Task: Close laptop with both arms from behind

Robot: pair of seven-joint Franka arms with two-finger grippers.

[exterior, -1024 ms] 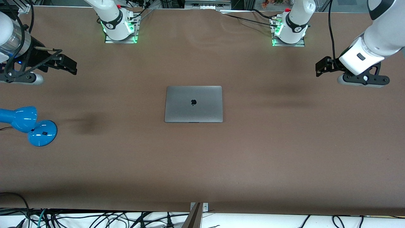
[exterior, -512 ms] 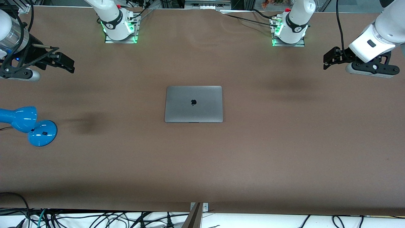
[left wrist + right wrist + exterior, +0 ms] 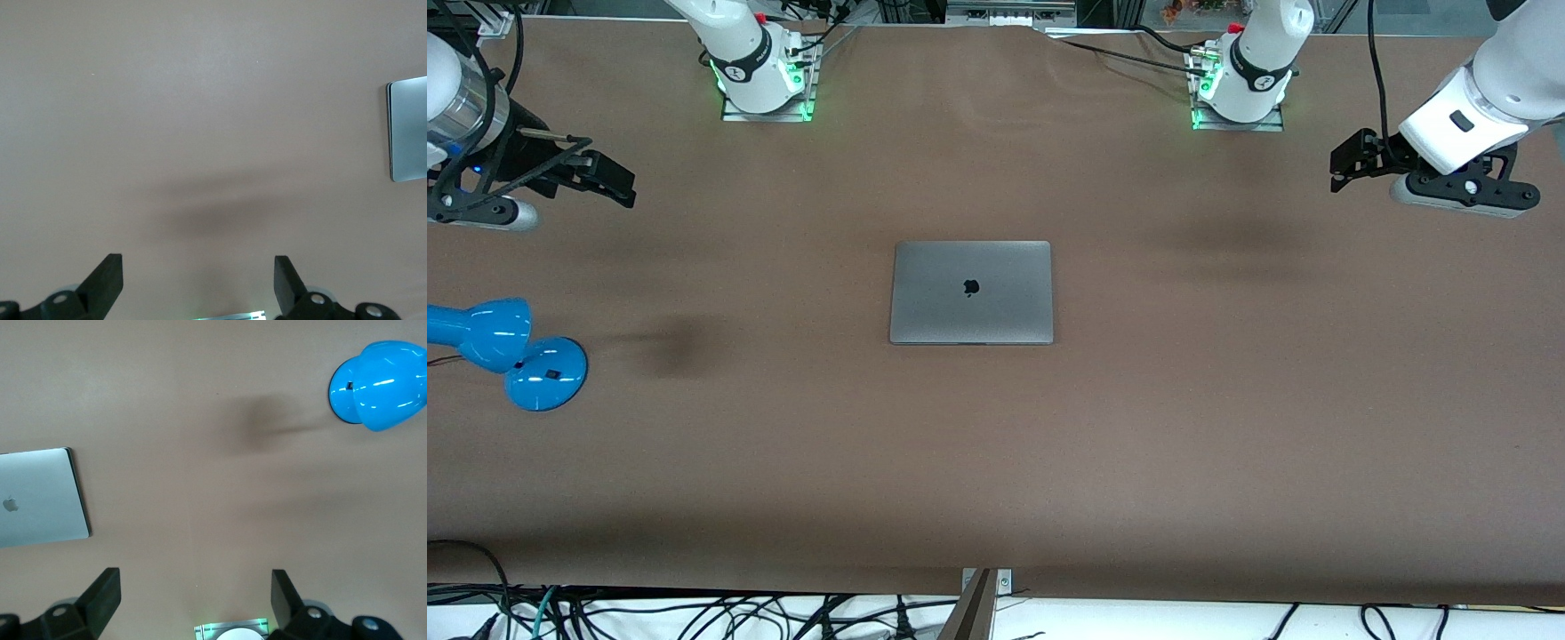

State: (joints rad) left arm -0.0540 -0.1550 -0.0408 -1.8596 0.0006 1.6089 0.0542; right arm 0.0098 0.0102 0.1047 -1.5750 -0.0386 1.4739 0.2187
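The space-grey laptop [image 3: 971, 292] lies shut and flat at the middle of the brown table, its dark apple logo facing up. It also shows in the left wrist view [image 3: 408, 130] and in the right wrist view [image 3: 41, 497]. My left gripper [image 3: 1343, 167] is open and empty, up in the air over the table's left-arm end, well away from the laptop. My right gripper [image 3: 609, 180] is open and empty, in the air over the right-arm end. Each wrist view shows its own gripper's two fingers [image 3: 107, 283] [image 3: 105, 594] wide apart with bare table between them.
A blue desk lamp [image 3: 507, 348] stands near the table's right-arm end, nearer to the front camera than my right gripper; it also shows in the right wrist view [image 3: 377, 384]. The two arm bases [image 3: 760, 71] [image 3: 1240, 80] stand along the table's edge farthest from the front camera.
The left arm has drawn up and back toward its end of the table, then eased slightly in again. The right gripper has shifted slightly toward its end. The laptop has not moved.
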